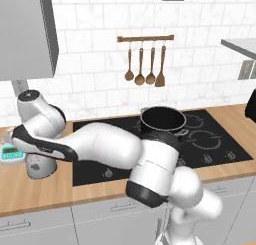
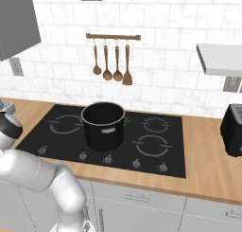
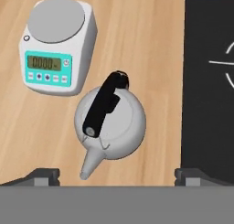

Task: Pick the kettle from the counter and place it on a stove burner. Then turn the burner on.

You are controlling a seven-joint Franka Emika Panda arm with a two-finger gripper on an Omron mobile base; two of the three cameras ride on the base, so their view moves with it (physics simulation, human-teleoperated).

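A kitchen scale [image 3: 58, 45] sits at the left on the counter [image 3: 151, 45], the kettle [image 3: 110, 122] just beside it, upright, spout toward the camera. The cooktop [image 3: 205, 90] edge lies to the right, a black pot [image 2: 103, 124] on it. The gripper [image 3: 116, 175] hangs above the kettle, jaws spread wide, probably to straddle the black handle [image 3: 104, 104].

The small white kitchen scale [image 3: 58, 45] with the teal front panel shows "0000" on its green display.
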